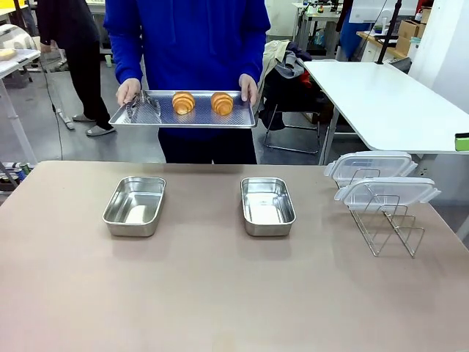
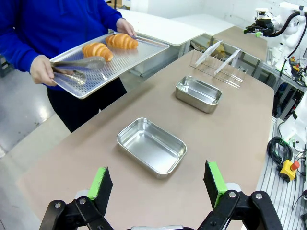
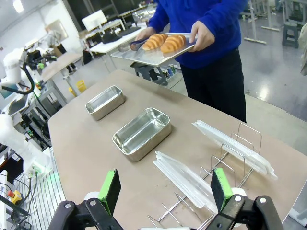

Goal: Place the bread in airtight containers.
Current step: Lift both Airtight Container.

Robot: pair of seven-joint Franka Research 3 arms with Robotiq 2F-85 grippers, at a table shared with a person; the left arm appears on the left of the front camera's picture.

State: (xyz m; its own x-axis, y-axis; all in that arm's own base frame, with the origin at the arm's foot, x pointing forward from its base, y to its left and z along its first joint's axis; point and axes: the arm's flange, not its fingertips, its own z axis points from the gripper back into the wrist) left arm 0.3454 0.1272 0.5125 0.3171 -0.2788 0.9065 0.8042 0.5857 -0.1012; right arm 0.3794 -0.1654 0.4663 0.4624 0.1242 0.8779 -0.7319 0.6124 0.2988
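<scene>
Two golden croissants [image 1: 183,103] [image 1: 222,103] lie on a perforated metal tray [image 1: 242,119] that a person in a blue top holds in both hands above the table's far edge. Metal tongs [image 1: 143,108] rest on the tray's left end. Two steel pans stand empty on the table, one left [image 1: 135,206] and one at the middle [image 1: 267,206]. In the left wrist view my left gripper [image 2: 158,187] is open, high over the table short of the nearer pan [image 2: 151,146]. My right gripper [image 3: 165,189] is open above the lids, with the nearer pan [image 3: 142,132] beyond.
Two clear plastic lids [image 1: 370,165] [image 1: 387,192] lean in a wire rack [image 1: 387,229] at the table's right. A white table [image 1: 381,103] and a chair draped with clothes [image 1: 289,81] stand behind. The front of the brown table [image 1: 220,293] is bare.
</scene>
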